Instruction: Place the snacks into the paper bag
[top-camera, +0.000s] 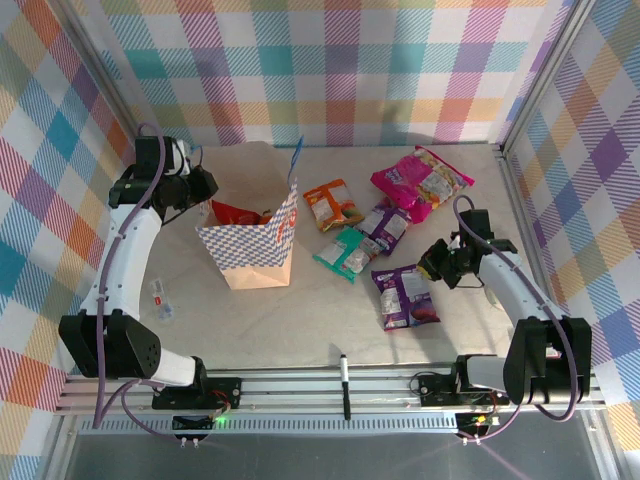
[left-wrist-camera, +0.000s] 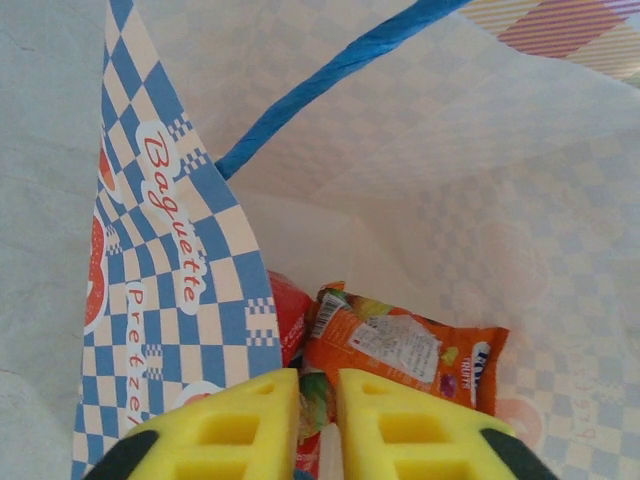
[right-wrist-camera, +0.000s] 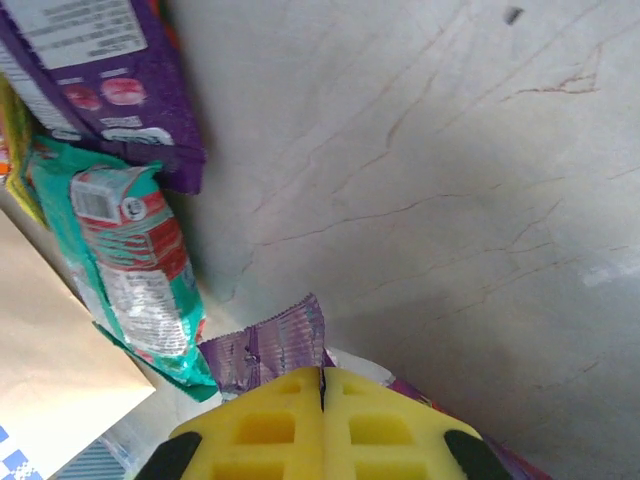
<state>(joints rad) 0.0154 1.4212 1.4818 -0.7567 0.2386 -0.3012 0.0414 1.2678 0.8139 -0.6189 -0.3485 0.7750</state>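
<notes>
**Item: snack bagging, mid-task, hazards and arm pose**

**Hazards (judged)**
- The right pincer (right-wrist-camera: 322, 385) is pressed together at the crimped edge of the shiny purple foil packet (right-wrist-camera: 265, 345). So thin a hold on slick foil could slip or tear free on lifting.
- The tan paper bag with blue-and-white checked sides (top-camera: 262, 245) is light. Its mouth opens upward, so a packet brought across may catch the checked wall (left-wrist-camera: 160, 300) and push or fold the bag.
- The left pincer (left-wrist-camera: 318, 385) sits at that mouth, so two arms meeting there risk a collision. The blue cord handle (left-wrist-camera: 340, 70) could also snag.

**Pose**
- Left arm: arched from its base to the bag's 10 o'clock side, pincer (top-camera: 203, 187) pointing into the opening. Its fingers leave a narrow gap. They pinch nothing.
- Right arm: folded low, pincer (top-camera: 440, 262) at the purple packet's (top-camera: 405, 300) 1 o'clock corner.

**Locations**
- In the bag: a red packet (top-camera: 235, 212) and an orange printed packet (left-wrist-camera: 400, 350).
- On the bench (top-camera: 330, 330), 2 to 4 o'clock of the bag: a teal packet (top-camera: 345, 253), a smaller purple packet (top-camera: 388, 225), an orange packet (top-camera: 335, 205) and a large pink packet (top-camera: 420, 180).
</notes>
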